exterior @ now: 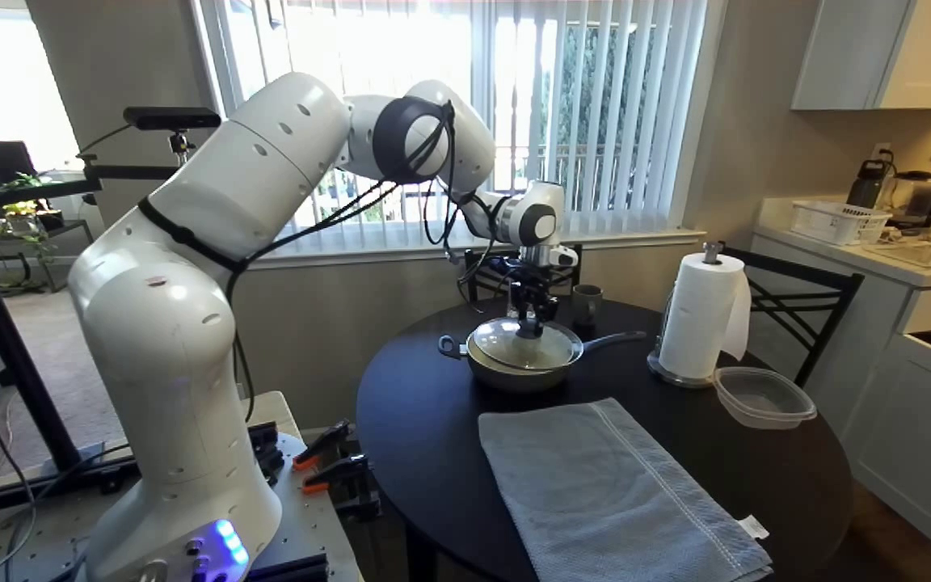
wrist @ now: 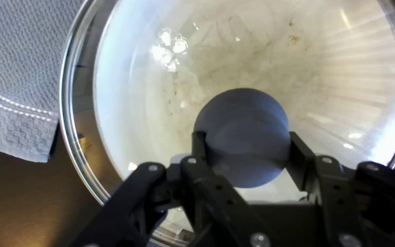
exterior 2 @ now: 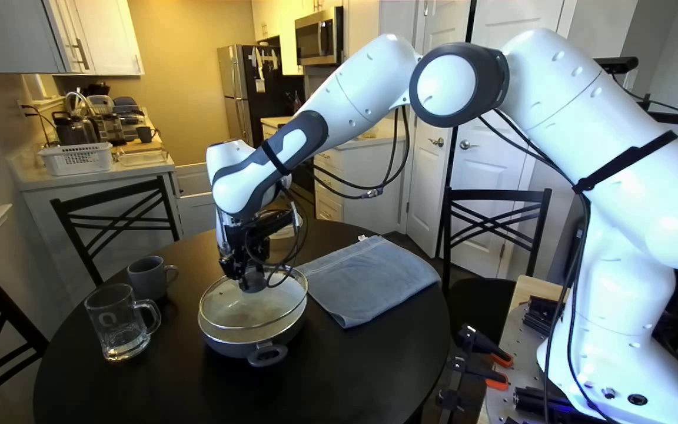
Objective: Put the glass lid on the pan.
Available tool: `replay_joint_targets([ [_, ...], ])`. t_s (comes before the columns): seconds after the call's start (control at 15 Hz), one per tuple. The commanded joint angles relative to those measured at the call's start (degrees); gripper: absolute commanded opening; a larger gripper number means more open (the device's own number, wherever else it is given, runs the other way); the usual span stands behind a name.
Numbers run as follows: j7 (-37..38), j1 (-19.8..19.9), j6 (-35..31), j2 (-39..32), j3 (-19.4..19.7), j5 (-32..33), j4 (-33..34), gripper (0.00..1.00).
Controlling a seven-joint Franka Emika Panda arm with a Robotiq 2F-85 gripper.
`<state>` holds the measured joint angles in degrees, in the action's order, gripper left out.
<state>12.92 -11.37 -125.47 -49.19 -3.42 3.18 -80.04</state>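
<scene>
Wrist-view lid (wrist: 242, 79) cropped, pan (exterior: 516, 380) contact unclear

arm (exterior: 271, 162): arched high, extended outward | wrist (exterior: 537, 217): pointing downward | fingers (wrist: 301, 159): parted, clasping

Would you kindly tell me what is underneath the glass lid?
Underneath the glass lid is the pan: its pale inside shows through, with brownish marks that may be on either. The knob and jaws hide part of that inside, so whatever lies there cannot be seen.

no readable text, unclear pale mark (exterior 2: 108, 318) on glass mug (exterior 2: 120, 330), illegible tag (exterior: 753, 527) on cloth (exterior: 615, 493)
</scene>
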Motion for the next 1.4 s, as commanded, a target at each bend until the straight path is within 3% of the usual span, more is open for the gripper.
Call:
replay_joint_targets([
  [0.0, -3.6, 0.2, -0.3, 1.7, -1.2, -1.1, -1.8, 0.33],
  [0.47, -3.3, 0.1, -0.8, 1.4, -0.4, -0.5, -2.7, 0.33],
  [1.33, -7.1, -0.8, 4.3, 0.0, -1.2, 0.4, -2.0, 0.33],
])
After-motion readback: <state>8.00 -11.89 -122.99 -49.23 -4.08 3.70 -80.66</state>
